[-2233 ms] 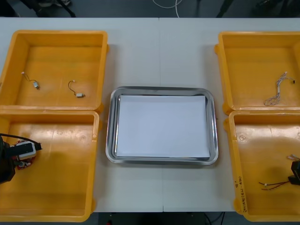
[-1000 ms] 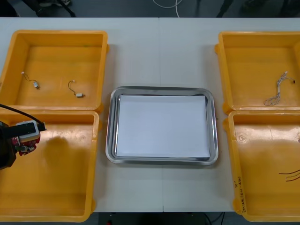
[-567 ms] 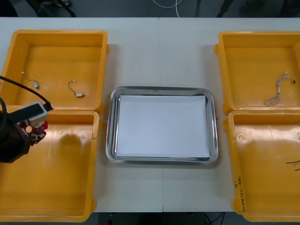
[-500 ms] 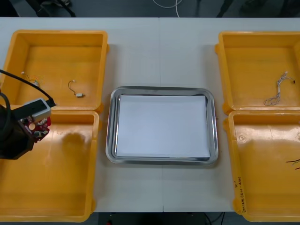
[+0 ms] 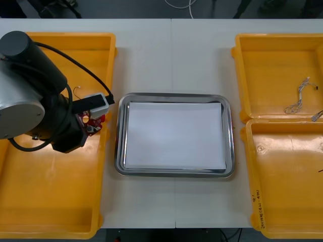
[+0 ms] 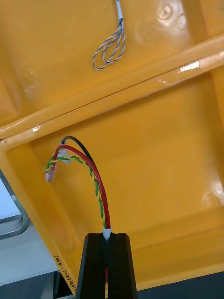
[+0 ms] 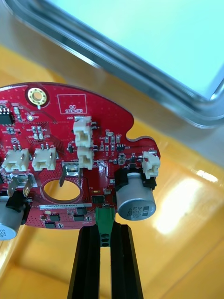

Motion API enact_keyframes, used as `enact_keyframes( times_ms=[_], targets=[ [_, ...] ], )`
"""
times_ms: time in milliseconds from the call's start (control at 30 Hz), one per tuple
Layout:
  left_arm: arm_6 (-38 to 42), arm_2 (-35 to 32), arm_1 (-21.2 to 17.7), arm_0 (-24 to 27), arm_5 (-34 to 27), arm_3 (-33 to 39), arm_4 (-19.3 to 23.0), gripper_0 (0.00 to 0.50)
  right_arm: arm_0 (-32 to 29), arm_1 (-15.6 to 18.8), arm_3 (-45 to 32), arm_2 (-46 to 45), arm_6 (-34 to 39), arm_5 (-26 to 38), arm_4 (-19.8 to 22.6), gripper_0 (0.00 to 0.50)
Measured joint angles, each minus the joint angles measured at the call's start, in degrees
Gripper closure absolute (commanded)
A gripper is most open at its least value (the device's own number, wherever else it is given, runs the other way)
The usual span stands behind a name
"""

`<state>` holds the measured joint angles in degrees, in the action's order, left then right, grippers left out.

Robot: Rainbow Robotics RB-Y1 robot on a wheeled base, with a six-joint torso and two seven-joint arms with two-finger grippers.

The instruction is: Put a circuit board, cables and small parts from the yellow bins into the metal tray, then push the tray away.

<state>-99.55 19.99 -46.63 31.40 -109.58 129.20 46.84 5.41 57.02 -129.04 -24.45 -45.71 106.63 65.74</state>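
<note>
My left gripper [image 5: 85, 127] is shut on a round red circuit board [image 5: 92, 124], held over the right edge of the left bins, just left of the metal tray [image 5: 119, 136]. In the left wrist view the fingers [image 7: 88, 261] pinch a green connector on the circuit board [image 7: 70, 159], with the tray's rim [image 7: 140, 79] beyond it. My right gripper [image 6: 106, 236] is shut on a red and yellow cable [image 6: 95, 180] with a black strand. The cable hangs over the near right yellow bin [image 6: 154, 154].
The tray is white inside. A twisted blue and white cable [image 5: 298, 98] lies in the far right bin [image 5: 242, 75]. The left arm's bulk covers much of the far left bin [image 5: 108, 55]. The near left bin [image 5: 50, 201] lies below it.
The left arm rose from the near left bin and swung right toward the tray with the circuit board. The red and yellow cable left the near right bin's floor toward the right edge.
</note>
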Motion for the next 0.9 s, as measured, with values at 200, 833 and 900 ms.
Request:
enact_keyframes(
  times_ms=[200,833,900],
  targets=[
    [6.1,3.9,2.9,5.0,0.0,-3.7,-0.1,0.500,3.1,0.0,1.4,2.1,-6.1,0.0,0.7,0.500],
    [7.3,17.8,8.3,15.5,5.3,-15.6,-0.8,0.500,13.5,0.1,2.0,16.8,-20.1,0.6,0.2,0.500],
    [7.5,19.3,9.0,16.5,6.0,-17.1,-0.9,0.500,14.3,0.1,1.9,18.2,-20.1,0.7,0.2,0.500]
  ],
)
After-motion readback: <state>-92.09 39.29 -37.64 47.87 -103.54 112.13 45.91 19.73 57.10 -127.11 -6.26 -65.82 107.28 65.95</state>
